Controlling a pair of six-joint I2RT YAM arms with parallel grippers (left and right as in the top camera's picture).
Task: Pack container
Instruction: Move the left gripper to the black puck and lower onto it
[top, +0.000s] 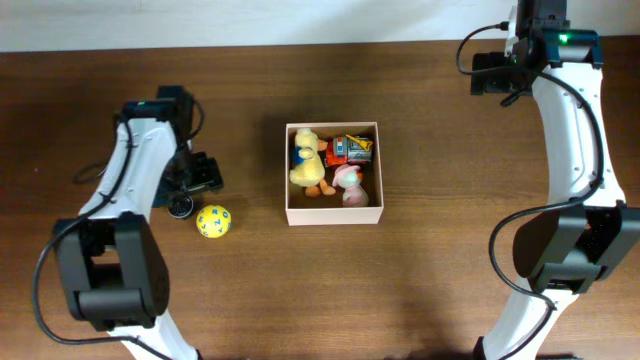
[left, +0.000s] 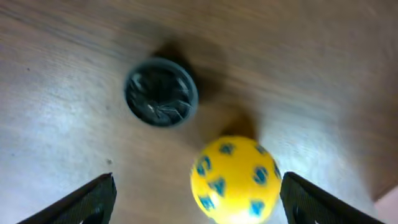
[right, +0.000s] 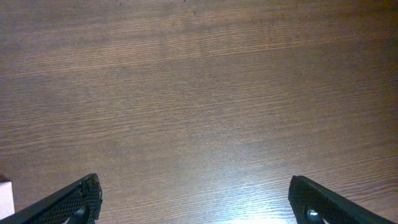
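The container (top: 335, 215) sits near the middle of the brown wooden counter (top: 430, 290), between the two arms, upright and open-topped, with white walls and a tan inside. Several small toys lie in it: a yellow plush duck (top: 306, 160) along its left side, a red and orange toy (top: 352, 149) in the far right corner, and a pink toy (top: 349, 183) nearer the front, touching or almost touching the duck. Outside the box, to its left and clearly apart from it, a yellow ball (top: 213, 221) with blue marks rests on the counter. Just beside the ball, farther left, lies a small dark round disc (top: 180, 207); the left wrist view shows a strip of bare wood between the two. The left pincer (left: 198, 190) hangs over this spot with its jaws spread wide and nothing between the pads; in its own view the ball (left: 235, 180) lies in the gap between the two fingers (left: 99, 199), nearer the right-hand one, touching neither, while the disc (left: 161, 92) lies farther ahead. The right pincer (right: 194, 193) is at the far right of the counter, well away from the box and the toys, its jaws spread fully and empty, with only bare wood grain below it.
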